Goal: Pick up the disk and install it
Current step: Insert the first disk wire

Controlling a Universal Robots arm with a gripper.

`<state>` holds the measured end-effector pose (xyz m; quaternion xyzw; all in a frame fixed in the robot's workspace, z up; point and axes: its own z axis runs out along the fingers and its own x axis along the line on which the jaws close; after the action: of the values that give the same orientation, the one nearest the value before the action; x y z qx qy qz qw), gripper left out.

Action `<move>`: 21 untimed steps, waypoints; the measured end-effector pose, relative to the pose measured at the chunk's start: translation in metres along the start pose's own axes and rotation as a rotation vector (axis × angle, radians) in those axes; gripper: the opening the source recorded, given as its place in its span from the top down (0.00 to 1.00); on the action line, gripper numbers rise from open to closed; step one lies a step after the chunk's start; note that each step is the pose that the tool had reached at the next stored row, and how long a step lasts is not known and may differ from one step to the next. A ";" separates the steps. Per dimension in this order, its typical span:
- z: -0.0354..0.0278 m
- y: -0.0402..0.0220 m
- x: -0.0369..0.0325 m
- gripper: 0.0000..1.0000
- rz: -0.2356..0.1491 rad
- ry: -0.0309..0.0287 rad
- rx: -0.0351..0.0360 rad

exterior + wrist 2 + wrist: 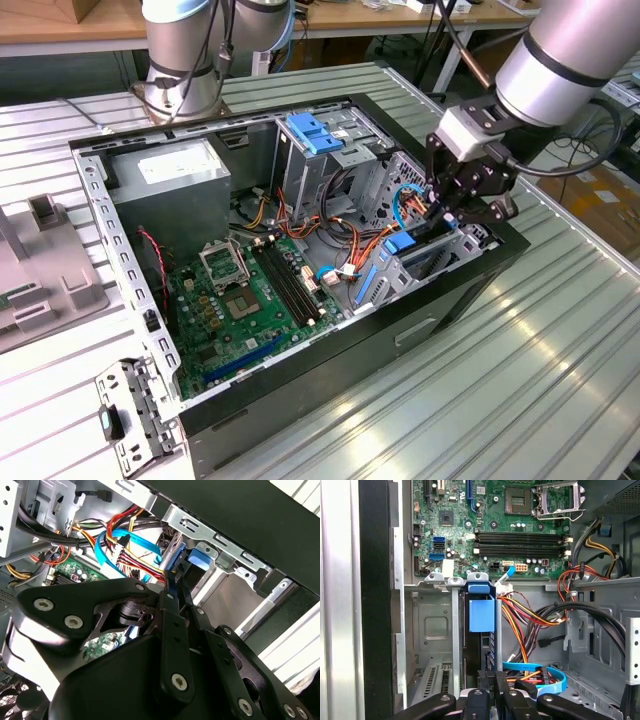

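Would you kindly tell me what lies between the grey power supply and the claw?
In the exterior view, a metal drive cage and a tangle of coloured cables.

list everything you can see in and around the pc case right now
computer case: 1, black, open on the slatted metal table
motherboard: 1, green, case floor
power supply: 1, grey with white sticker, case corner by the robot base
latch piece: 1, light blue, atop the drive cage
disk: 1, blue-railed, standing edge-on in the drive bay by the case wall
cables: bundle, red, orange, yellow, blue, beside the bay
side bracket: 1, grey, on the table by the case corner
gripper: 1, black, over the drive bay
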<state>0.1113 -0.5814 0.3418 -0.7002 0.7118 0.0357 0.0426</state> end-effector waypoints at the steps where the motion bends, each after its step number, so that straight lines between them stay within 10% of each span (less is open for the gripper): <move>1: 0.0006 0.0000 0.0001 0.83 0.000 0.0002 0.0000; 14: 0.0022 0.0000 0.0004 0.75 0.001 0.0000 0.0001; 21: -0.0141 -0.0001 -0.0046 0.75 0.001 -0.0019 0.0000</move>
<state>0.1113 -0.5784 0.3563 -0.6999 0.7120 0.0364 0.0433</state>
